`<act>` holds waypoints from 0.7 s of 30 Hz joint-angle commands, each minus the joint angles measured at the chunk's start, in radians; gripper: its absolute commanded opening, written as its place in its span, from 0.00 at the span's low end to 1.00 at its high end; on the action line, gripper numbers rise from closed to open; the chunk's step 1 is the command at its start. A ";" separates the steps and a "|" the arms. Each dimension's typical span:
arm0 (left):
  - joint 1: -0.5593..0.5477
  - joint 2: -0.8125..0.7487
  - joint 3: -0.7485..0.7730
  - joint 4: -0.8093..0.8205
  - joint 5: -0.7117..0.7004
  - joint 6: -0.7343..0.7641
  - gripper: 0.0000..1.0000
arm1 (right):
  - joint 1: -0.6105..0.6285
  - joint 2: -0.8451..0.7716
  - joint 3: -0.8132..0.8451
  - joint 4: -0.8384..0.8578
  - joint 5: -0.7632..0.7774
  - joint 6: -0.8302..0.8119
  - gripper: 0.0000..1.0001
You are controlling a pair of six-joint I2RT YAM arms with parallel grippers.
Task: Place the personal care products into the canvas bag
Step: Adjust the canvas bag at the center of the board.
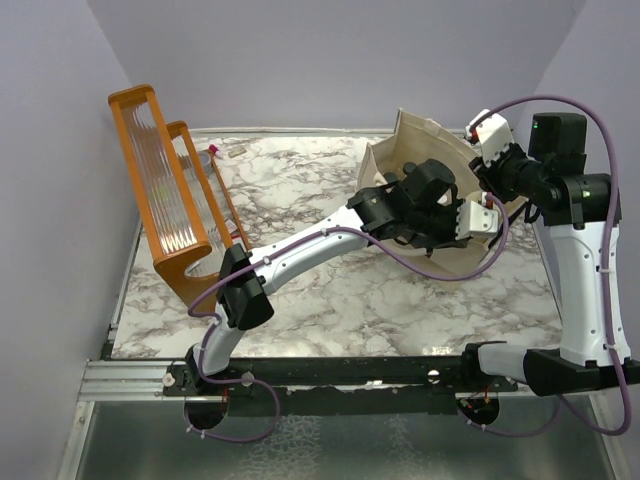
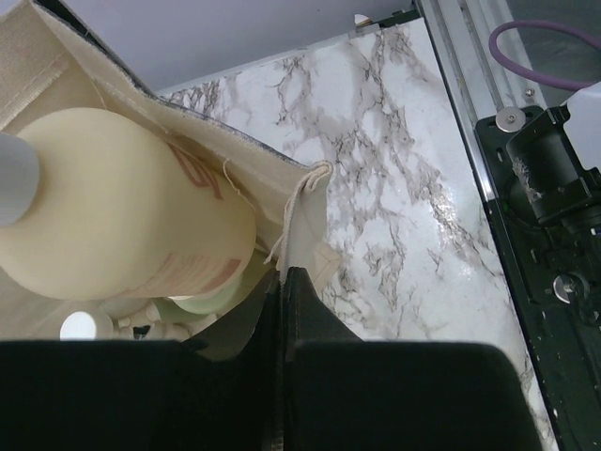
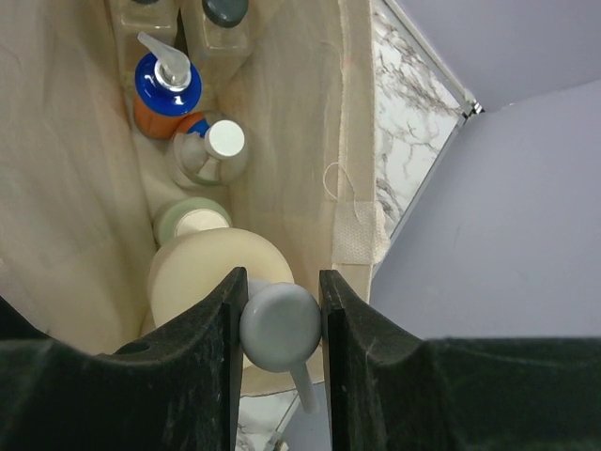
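The canvas bag [image 1: 420, 135] stands at the back right of the table. My left gripper [image 2: 282, 272] is shut on the cloth of its rim [image 2: 299, 202]. Inside the bag stands the beige pump bottle [image 3: 202, 272], and my right gripper [image 3: 279, 280] is shut on its grey pump head [image 3: 280, 324]. Deeper in the bag I see the orange bottle with a blue cap [image 3: 164, 94], a squat silvery one [image 3: 208, 150], an olive-grey one with a cream cap [image 3: 192, 221] and a clear bottle with a black cap [image 3: 225, 11]. The beige bottle [image 2: 122, 207] also fills the left wrist view.
An orange wooden rack [image 1: 165, 190] stands on edge at the left of the marble table [image 1: 330, 290]. Purple walls close the back and sides. Both arm bases sit on the black rail [image 1: 380, 372] at the near edge.
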 commanded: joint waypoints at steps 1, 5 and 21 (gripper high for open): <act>-0.009 -0.003 0.061 0.023 0.052 -0.039 0.00 | -0.007 -0.028 -0.008 0.029 0.051 -0.051 0.01; -0.010 -0.001 0.071 0.018 0.076 -0.050 0.00 | -0.007 -0.024 -0.039 0.030 0.034 -0.055 0.01; -0.009 -0.012 0.052 0.003 0.100 -0.037 0.00 | -0.007 -0.029 -0.104 0.009 -0.053 -0.142 0.01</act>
